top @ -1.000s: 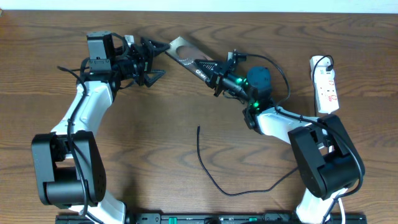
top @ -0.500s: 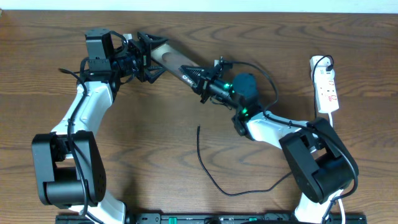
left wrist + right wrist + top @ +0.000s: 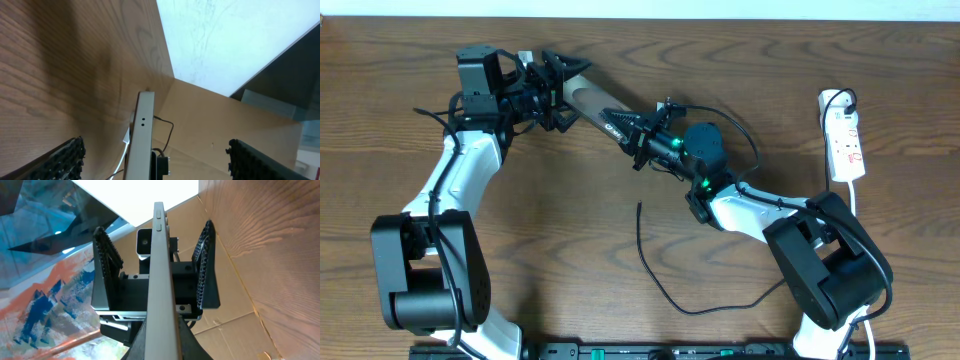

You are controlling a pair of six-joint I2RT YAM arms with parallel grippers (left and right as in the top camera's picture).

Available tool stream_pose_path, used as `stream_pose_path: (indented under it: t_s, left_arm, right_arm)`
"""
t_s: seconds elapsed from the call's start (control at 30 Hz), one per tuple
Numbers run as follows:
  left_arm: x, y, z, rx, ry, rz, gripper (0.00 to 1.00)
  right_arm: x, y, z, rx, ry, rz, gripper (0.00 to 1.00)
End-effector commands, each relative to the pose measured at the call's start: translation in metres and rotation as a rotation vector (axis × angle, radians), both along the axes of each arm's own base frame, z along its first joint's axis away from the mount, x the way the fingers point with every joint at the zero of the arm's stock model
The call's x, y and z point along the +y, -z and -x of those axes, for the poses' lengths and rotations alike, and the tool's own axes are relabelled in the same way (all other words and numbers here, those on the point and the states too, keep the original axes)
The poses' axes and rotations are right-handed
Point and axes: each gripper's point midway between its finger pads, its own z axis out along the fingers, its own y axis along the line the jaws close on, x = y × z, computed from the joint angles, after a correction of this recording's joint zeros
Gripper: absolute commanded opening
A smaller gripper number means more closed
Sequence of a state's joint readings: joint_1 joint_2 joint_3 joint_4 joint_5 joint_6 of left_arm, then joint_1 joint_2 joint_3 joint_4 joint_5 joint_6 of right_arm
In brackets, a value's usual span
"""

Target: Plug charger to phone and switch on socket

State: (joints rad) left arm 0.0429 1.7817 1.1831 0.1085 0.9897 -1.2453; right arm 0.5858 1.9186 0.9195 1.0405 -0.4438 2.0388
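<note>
The phone [image 3: 592, 104] is held off the table, edge-on in both wrist views [image 3: 142, 135] [image 3: 160, 255]. My right gripper [image 3: 642, 134] [image 3: 160, 340] is shut on its near end. My left gripper [image 3: 556, 92] [image 3: 156, 145] is open, with one finger on each side of the phone's far end and a gap on both sides. The charger [image 3: 655, 280] lies loose on the table in front, with its plug tip [image 3: 639, 206] pointing away from me. The socket [image 3: 844, 135], a white power strip with red switches, lies at the far right.
The socket's white cord leaves its near end, and the black plug [image 3: 842, 100] sits at its far end. Both arms' bases stand at the near table edge. The wood table [image 3: 740, 60] ends at a pale wall along the back.
My right gripper has carried the phone left toward my left gripper. The phone's far end now lies between the open left fingers. Charger and socket have not moved.
</note>
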Motion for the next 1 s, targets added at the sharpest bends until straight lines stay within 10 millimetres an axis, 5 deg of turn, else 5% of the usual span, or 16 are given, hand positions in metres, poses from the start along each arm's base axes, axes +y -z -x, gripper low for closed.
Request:
stream_pose_path:
  t_s: [0.0,0.5,0.97]
  left_arm:
    - [-0.004,-0.011,0.004,-0.069,0.034,-0.024,0.78]
    - [-0.010,-0.011,0.005,-0.128,0.069,-0.064,0.34]
    - [-0.016,-0.001,0.001,-0.117,0.030,-0.129,0.22]
  right_arm:
    - [0.001,-0.012,-0.001,-0.022,0.011,-0.022,0.01]
    - [0.004,-0.011,0.002,-0.019,0.003,-0.019,0.01]
    - [0.004,0.001,0.000,0.021,0.011,0.011,0.01]
